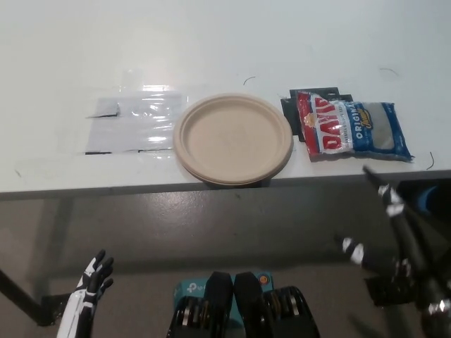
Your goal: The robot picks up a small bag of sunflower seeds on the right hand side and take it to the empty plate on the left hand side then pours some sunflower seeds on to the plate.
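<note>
- Bag of sunflower seeds (pixel 354 127) lies flat at right of frame on the desk (pixel 225 42), beside the empty plate (pixel 233 139).
- Likely light, crinkly, slippery; pinch one end.
- Right hand (pixel 394 232) low right, fingers spread, empty; left hand (pixel 95 278) lower left, open, resting.

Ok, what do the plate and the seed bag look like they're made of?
The plate looks like moulded paper or fibre: matte beige, no glare, with a soft pressed rim. The seed bag looks like glossy printed plastic film: a crinkled surface with red, white and blue print. Neither can be confirmed by sight alone.
</note>
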Robot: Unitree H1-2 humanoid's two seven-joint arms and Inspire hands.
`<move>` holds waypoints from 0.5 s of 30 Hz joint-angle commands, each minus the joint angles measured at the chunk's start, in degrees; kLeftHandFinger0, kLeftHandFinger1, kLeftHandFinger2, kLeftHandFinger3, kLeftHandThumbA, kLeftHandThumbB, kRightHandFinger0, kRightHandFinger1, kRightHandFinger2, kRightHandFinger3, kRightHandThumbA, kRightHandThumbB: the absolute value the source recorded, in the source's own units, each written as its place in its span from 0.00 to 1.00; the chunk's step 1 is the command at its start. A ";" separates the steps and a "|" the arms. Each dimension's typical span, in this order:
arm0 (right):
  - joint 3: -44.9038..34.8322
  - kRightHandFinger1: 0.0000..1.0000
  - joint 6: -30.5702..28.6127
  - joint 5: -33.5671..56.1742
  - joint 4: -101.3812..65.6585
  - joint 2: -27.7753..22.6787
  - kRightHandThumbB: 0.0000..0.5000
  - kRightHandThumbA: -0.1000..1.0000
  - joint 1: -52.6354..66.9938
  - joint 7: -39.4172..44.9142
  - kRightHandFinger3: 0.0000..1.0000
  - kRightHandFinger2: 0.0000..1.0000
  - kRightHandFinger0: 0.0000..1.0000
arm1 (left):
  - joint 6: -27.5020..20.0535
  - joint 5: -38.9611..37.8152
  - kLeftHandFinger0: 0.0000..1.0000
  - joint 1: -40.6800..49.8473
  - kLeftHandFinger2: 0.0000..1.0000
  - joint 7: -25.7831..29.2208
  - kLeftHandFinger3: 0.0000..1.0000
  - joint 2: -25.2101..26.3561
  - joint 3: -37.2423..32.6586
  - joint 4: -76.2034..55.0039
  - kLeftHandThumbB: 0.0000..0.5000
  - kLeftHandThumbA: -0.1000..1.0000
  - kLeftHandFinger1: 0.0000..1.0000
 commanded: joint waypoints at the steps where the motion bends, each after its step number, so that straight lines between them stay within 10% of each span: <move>1: -1.46 1.00 4.03 -9.16 -1.69 -3.45 0.99 0.79 -7.18 -1.12 1.00 1.00 1.00 | -1.27 -0.75 1.00 -0.28 1.00 -0.35 1.00 0.80 0.66 -2.51 0.29 1.00 1.00; 15: 3.00 1.00 11.07 -17.55 13.14 -9.14 0.87 0.82 -20.83 1.22 1.00 1.00 1.00 | -0.55 -0.44 1.00 -0.12 1.00 -0.70 1.00 0.96 0.80 -3.24 0.26 1.00 1.00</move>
